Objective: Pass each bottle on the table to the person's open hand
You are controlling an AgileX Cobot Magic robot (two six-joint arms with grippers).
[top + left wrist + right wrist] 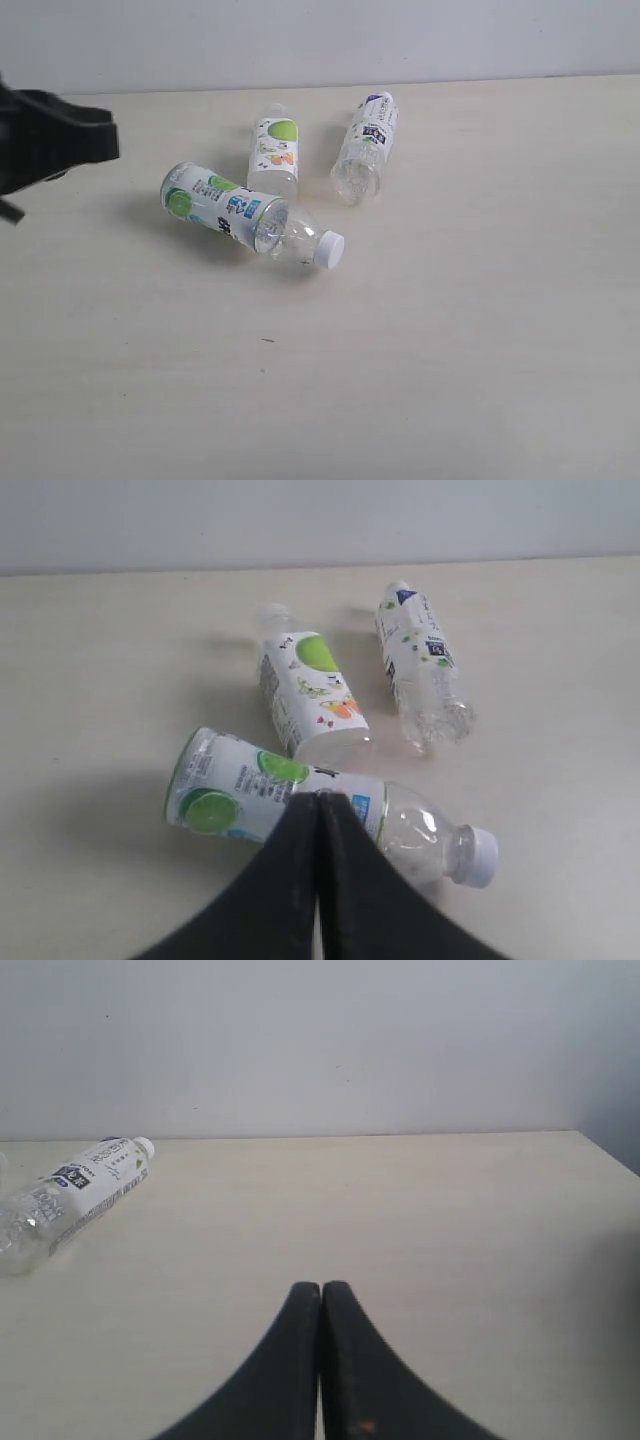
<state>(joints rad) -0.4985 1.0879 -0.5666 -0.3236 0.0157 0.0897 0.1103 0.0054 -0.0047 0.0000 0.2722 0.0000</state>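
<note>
Bottles (250,215) x3 lie flat on table (450,350), look empty.

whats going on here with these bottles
Nothing is being held right now. Three small drink bottles lie on their sides on the pale cream table: a green-and-white labelled clear plastic bottle with a white cap nearest, a second green-labelled bottle behind it, and a white-and-blue labelled bottle beside that. The left gripper is shut and empty, poised near the capped bottle. The right gripper is shut over bare table. No person's hand is in view.
</note>
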